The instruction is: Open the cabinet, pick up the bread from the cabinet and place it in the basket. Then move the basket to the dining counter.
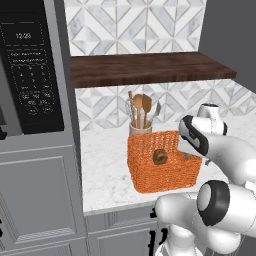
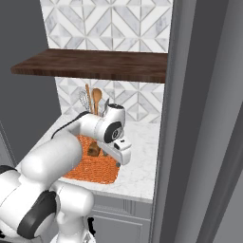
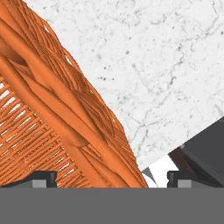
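Basket (image 1: 162,172) on marble worktop (image 1: 107,172), bread (image 1: 160,157) inside. Gripper (image 3: 111,177) spread wide, straddling basket's woven rim, nothing clamped. Wicker likely light, stiff, open mesh, grippy. Judge rim wall best hold; thin weave may flex, tilt under off-centre lift.

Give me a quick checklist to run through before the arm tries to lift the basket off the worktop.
1. Bread inside the basket: ok, it lies on the basket floor.
2. Claw astride the basket wall: ok, the hand view shows the rim running between the fingertips.
3. Claw shut on the rim: not ok, the tips stand wide apart.
4. Basket flat on the marble worktop: ok.
5. Utensil holder away from the lift path: cannot tell, it stands close behind the basket.
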Motion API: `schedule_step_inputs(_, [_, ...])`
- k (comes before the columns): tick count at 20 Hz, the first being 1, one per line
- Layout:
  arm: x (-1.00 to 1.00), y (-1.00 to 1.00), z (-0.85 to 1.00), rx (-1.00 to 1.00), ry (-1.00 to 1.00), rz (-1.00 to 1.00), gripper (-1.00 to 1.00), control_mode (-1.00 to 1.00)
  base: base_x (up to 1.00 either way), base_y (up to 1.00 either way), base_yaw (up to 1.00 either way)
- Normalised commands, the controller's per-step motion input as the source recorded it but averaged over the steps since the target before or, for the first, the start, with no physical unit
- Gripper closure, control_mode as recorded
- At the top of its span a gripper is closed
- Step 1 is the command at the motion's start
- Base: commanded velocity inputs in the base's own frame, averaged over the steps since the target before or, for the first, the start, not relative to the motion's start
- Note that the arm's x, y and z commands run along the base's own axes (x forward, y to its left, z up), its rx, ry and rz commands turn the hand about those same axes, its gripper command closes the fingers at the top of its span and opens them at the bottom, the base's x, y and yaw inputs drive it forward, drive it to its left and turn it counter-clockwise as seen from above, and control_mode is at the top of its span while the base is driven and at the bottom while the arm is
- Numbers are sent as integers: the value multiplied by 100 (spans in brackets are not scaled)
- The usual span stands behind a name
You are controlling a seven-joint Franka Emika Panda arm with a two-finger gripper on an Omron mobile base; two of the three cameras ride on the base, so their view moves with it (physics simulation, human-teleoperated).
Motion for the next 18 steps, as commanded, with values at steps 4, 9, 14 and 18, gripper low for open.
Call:
schedule_step_inputs(4, [0, 4, -38, 0, 0, 0, -100, -100, 0, 0, 0])
schedule_step_inputs(9, [0, 24, -30, 0, 0, 0, 100, -100, 0, 0, 0])
schedule_step_inputs(14, [0, 33, -31, 0, 0, 0, 100, -100, 0, 0, 0])
schedule_step_inputs(18, [0, 12, -11, 0, 0, 0, 100, -100, 0, 0, 0])
